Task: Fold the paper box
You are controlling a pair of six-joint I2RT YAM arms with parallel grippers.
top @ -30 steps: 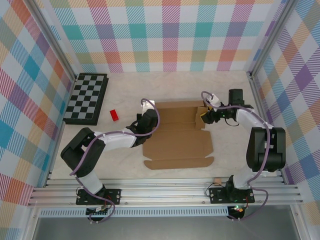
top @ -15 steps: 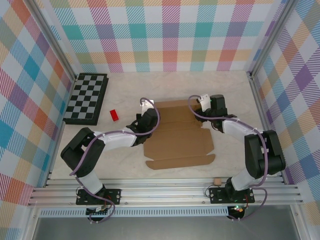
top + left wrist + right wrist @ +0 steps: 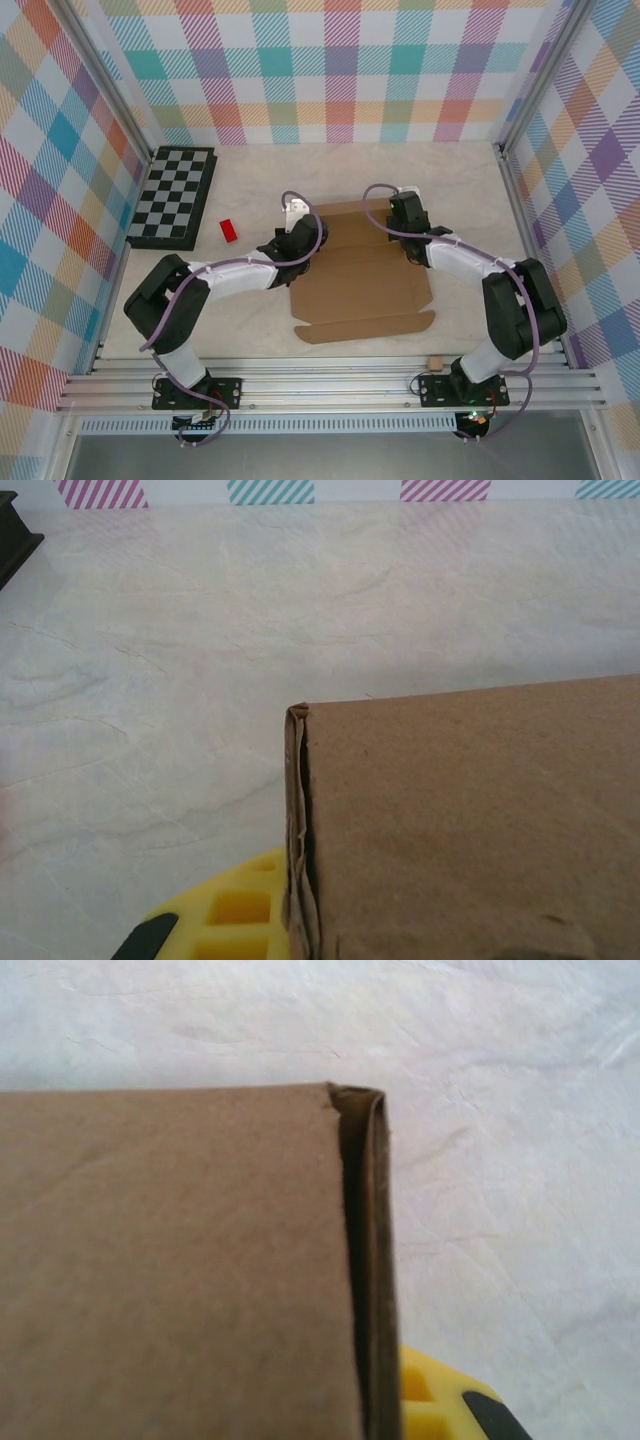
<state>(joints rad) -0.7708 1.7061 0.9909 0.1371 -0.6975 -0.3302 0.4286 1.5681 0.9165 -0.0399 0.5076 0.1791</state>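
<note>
The paper box (image 3: 360, 285) is a brown cardboard sheet with flaps, lying mid-table with its far part folded up. My left gripper (image 3: 306, 238) is at its far left corner and my right gripper (image 3: 405, 222) at its far right corner. In the left wrist view the gripper (image 3: 300, 925) is shut on the doubled cardboard edge (image 3: 298, 810), with a yellow finger (image 3: 225, 910) showing to its left. The right wrist view has that gripper (image 3: 378, 1405) shut on the folded side edge (image 3: 365, 1260), a yellow finger (image 3: 435, 1400) to its right. The cardboard hides the other fingers.
A black-and-grey chessboard (image 3: 175, 197) lies at the back left, with a small red block (image 3: 229, 230) between it and the box. A tiny brown scrap (image 3: 435, 362) sits by the right arm's base. Checked walls enclose the table; metal rails (image 3: 320, 385) run along the near edge.
My right gripper has turned at the box's far right corner and shut there. The left gripper has kept its grip; the box's right side has shifted slightly.
</note>
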